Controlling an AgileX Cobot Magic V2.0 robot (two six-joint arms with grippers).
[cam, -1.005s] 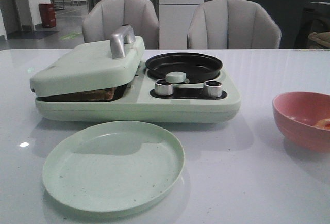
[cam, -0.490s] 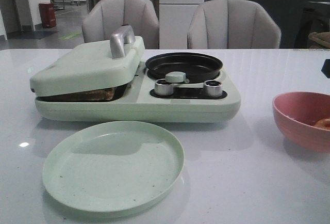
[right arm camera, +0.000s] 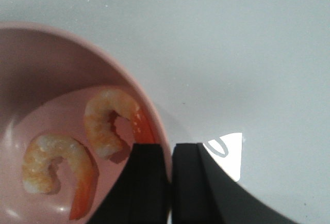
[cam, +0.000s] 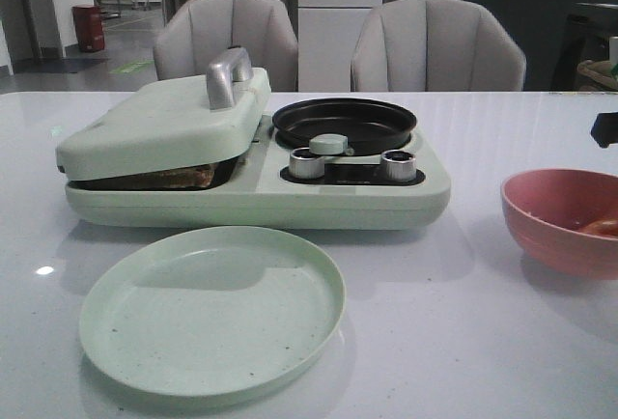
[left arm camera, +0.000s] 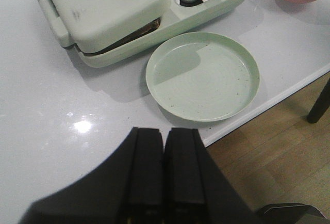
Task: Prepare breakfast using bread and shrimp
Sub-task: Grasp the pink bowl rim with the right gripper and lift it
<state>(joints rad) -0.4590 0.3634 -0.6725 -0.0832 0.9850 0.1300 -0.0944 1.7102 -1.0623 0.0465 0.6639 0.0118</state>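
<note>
Bread: the bread [cam: 179,178] is lying inside the left half of the pale green breakfast maker [cam: 256,197], showing only as a brown edge under the lid [cam: 164,120], which is resting tilted on it and not fully down.
Shrimp: two curled orange-pink pieces are sitting in the pink bowl [right arm camera: 31,59]; one shrimp [right arm camera: 111,121] is lying near the bowl's rim, the second shrimp [right arm camera: 56,175] is beside it, deeper in the bowl.
Bowl position: in the front view the pink bowl is standing at the right edge of the tabletop [cam: 454,322], well apart from the breakfast maker.
Right gripper: the right gripper [right arm camera: 170,175] is gripping the bowl's rim between its fingers; the nearer shrimp is lying just beside one fingertip.
Left gripper: the left gripper [left arm camera: 164,170] is hanging over the tabletop's near part, its fingers closed against each other and empty.
Plate: a pale green plate [cam: 212,308] is sitting in front of the breakfast maker, close to the tabletop's edge.
Pan: a black round pan [cam: 345,122] is sitting on the maker's right half, behind two silver knobs [cam: 308,163].
</note>
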